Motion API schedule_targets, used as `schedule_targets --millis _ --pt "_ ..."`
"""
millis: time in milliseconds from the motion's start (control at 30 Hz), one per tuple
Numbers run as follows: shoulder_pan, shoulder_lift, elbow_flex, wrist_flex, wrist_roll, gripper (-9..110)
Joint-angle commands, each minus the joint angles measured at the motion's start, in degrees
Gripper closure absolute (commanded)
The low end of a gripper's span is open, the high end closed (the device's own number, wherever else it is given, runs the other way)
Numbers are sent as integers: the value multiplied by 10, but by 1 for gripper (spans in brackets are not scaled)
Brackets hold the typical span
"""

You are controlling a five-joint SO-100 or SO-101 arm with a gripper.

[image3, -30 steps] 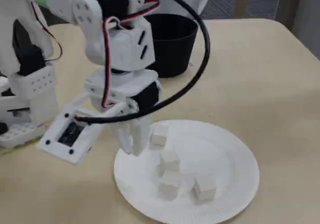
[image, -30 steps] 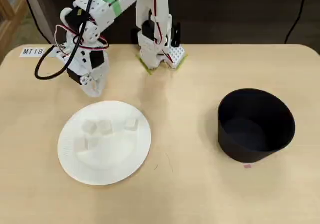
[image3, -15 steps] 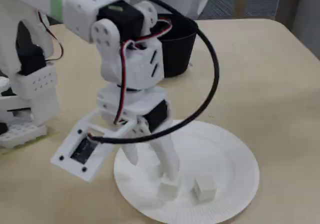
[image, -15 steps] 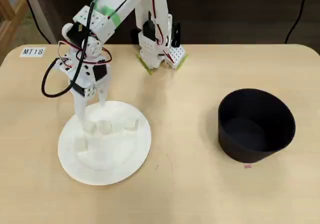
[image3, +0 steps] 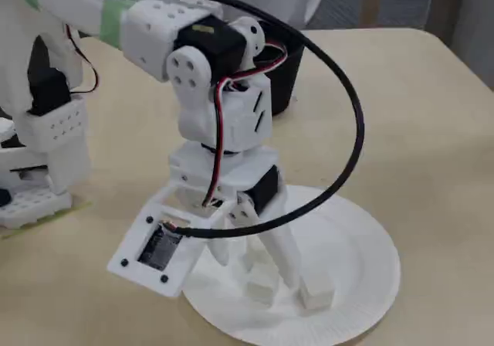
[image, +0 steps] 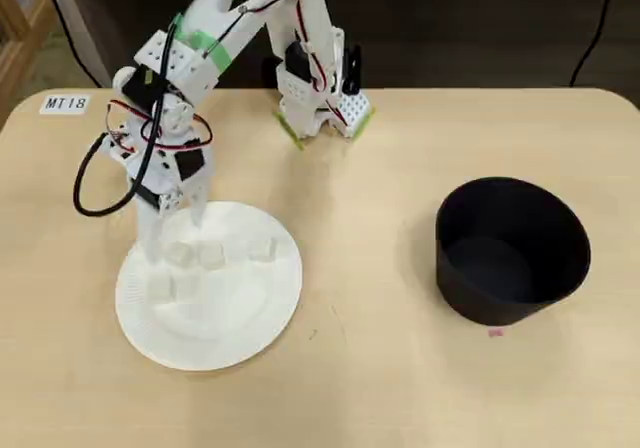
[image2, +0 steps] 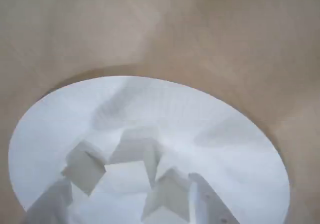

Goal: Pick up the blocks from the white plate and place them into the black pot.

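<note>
I see my tool (image: 172, 240) spread apart and reaching down over the far left part of the white plate (image: 270, 308), one finger on each side of a block (image: 180, 255). All four blocks (image: 211, 256) sit on the plate. The black pot (image: 512, 251) stands well to the right of the plate on the desk (image: 370, 388).

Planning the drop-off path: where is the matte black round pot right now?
In the overhead view the matte black round pot stands on the table's right side, well apart from the round white plate at left.
</note>
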Motion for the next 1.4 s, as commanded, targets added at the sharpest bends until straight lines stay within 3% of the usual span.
schedule_targets --millis 0,800,1033,1167,1367 --pt "-7 -2 -27 1 -6 68" --pt "-11 -56 -33 -40 -8 72" --pt "-6 -64 -33 -83 23 88" --pt "-6 -65 -36 -97 40 104" --pt "-7 -25 -40 -101 33 104"
